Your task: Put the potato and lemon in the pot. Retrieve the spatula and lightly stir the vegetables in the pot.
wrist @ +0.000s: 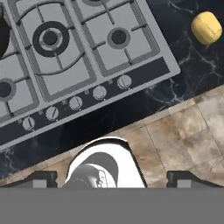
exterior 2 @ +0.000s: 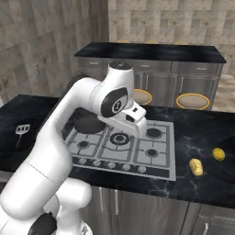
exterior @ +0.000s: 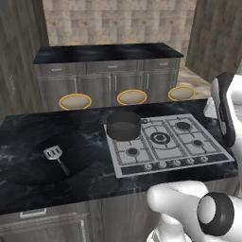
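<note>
The dark pot (exterior: 124,125) stands on the stove's back left burner, empty as far as I can see; my arm half hides the pot (exterior 2: 86,124) in the right base view. The spatula (exterior: 53,153) lies flat on the black counter left of the stove, and this spatula (exterior 2: 22,130) is far from my hand. Two yellow vegetables rest on the counter right of the stove: the potato (exterior 2: 196,167) nearer the front and the lemon (exterior 2: 219,153) behind it. My gripper (exterior 2: 139,130) hangs near the counter's front edge, off the stove's right front, open and empty. In the hand view the gripper (wrist: 116,177) looks down at the knobs, the potato (wrist: 206,27) at upper right.
The grey stove (exterior: 165,142) has several burners and a front row of knobs (wrist: 99,92). Three round stools (exterior: 132,97) stand behind the island, and a second dark counter (exterior: 104,52) lies further back. Tiled floor (wrist: 183,135) shows past the counter's front edge.
</note>
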Robot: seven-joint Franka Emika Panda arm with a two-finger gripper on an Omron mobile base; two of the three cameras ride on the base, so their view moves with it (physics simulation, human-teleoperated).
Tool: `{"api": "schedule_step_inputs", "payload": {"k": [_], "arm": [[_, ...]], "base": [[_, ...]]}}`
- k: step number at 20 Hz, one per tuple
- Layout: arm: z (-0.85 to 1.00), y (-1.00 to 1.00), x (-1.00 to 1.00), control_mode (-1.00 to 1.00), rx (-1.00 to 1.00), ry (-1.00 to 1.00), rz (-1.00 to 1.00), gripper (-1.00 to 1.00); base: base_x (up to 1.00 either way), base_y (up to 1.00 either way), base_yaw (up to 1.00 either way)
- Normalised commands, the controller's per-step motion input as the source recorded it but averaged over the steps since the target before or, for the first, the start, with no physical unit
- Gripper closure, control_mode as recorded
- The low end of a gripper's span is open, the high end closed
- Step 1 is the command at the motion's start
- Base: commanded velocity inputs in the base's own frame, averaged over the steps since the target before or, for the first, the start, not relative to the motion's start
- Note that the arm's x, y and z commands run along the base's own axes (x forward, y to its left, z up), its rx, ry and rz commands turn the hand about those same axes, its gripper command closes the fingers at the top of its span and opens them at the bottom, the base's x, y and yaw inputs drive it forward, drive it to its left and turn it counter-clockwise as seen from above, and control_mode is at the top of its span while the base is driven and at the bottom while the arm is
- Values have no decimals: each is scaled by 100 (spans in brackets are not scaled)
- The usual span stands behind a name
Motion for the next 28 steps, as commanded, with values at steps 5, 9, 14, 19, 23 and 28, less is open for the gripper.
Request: {"api": "schedule_step_inputs", "payload": {"k": [5, 9, 14, 19, 23, 28], "arm": [[-61, -41, 10, -100, -2, 8, -23, -100], [-87, -35, 11, -100, 0, -19, -10, -100], [-22, -34, 45, -100, -1, -18, 0, -100], [-23, -50, 58, -100, -3, -6, 0, -100], [-34, -72, 54, -100, -3, -1, 1, -100], [-44, -80, 31, -100, -3, 0, 11, -100]], "base": [[0, 0, 0], [0, 0, 0], [0, 0, 0], [0, 0, 0], [0, 0, 0], [0, 0, 0]]}}
